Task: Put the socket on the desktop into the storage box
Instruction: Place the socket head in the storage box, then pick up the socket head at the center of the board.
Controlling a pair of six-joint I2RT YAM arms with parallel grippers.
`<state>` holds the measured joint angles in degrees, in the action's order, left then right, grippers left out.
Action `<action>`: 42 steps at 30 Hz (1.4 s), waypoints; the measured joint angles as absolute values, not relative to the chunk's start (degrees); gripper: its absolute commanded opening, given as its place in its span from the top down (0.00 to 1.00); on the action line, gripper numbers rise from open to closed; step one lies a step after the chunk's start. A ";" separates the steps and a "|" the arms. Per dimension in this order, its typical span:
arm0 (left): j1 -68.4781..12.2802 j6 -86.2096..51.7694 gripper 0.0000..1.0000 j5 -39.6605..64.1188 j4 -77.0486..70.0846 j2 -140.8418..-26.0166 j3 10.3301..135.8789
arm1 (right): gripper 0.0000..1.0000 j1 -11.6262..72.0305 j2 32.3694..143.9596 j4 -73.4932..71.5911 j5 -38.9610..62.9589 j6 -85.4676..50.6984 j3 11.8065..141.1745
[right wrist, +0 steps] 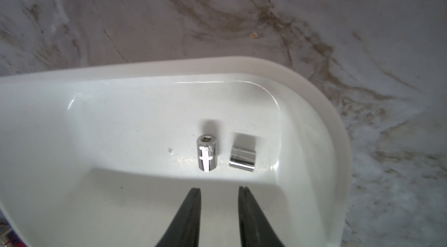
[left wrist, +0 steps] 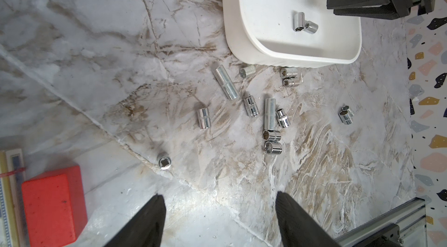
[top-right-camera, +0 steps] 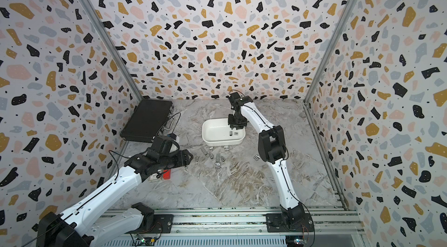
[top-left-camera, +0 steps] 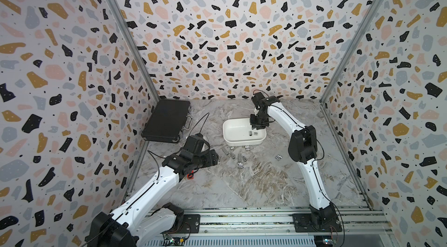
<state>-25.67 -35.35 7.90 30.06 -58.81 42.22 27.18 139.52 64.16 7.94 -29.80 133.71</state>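
The white storage box (top-left-camera: pixel 233 128) (top-right-camera: pixel 212 132) stands mid-desktop (top-left-camera: pixel 254 185). Two chrome sockets (right wrist: pixel 206 154) (right wrist: pixel 242 157) lie inside it near one corner, also seen in the left wrist view as a touching pair (left wrist: pixel 299 21). My right gripper (right wrist: pixel 219 189) (top-left-camera: pixel 257 126) hangs over the box, its jaws a little apart with nothing between them. Several more sockets (left wrist: pixel 226 85) (top-left-camera: pixel 239 158) lie scattered on the desktop in front of the box. One stands alone on end (left wrist: pixel 165 161). My left gripper (left wrist: pixel 219 195) (top-right-camera: pixel 189 157) is open above bare marble to their left.
A black latched case (top-left-camera: pixel 167 120) lies at the back left. A red block (left wrist: pixel 53 204) (top-right-camera: pixel 166 174) and a ruler-like strip sit under the left arm. An aluminium rail (top-left-camera: pixel 242 221) runs along the front edge. Terrazzo walls close in three sides.
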 measured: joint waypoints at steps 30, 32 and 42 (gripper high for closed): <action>-25.67 -33.15 0.23 16.14 30.39 -59.37 42.22 | 0.58 27.18 117.69 60.38 8.14 -27.79 111.87; -25.67 -33.01 0.23 17.12 30.37 -59.37 42.17 | 0.58 27.07 115.63 59.55 8.12 -27.79 108.77; -26.94 -32.77 0.23 19.00 29.91 -59.22 41.23 | 0.56 26.26 110.06 55.83 8.08 -27.86 96.14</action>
